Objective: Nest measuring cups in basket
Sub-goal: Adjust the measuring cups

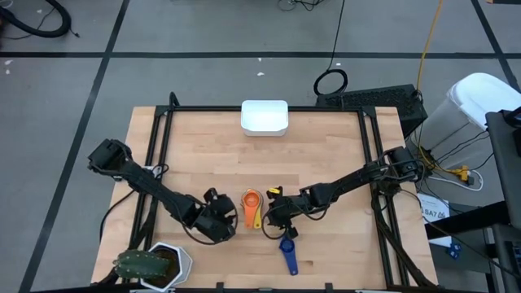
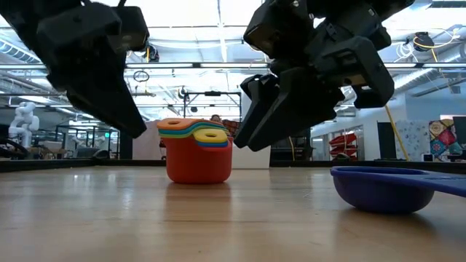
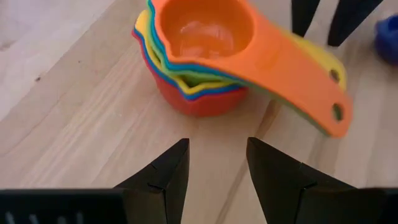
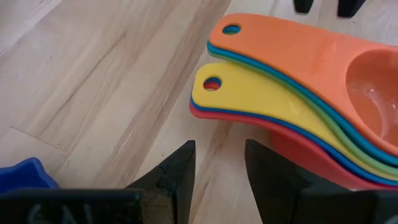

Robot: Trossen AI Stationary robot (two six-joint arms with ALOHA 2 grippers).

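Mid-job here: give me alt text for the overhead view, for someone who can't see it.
A nested stack of measuring cups, orange on top, sits on the wooden table between the left gripper and right gripper, both open and empty. A loose blue cup lies near the right gripper; the white basket sits at the far edge.

one nested stack of measuring cups (image 1: 251,208), one loose blue cup (image 1: 287,253), one basket (image 1: 264,118), one potted plant (image 1: 155,264).

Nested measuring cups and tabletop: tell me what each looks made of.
Nested measuring cups: apparently moulded plastic, smooth and slightly glossy, shown by soft highlights in the orange top cup's bowl, uniform saturated colours and thin flat handles with punched holes. Tabletop: looks like wood, light butcher-block strips with visible grain and seams, satin finish; possibly veneer.
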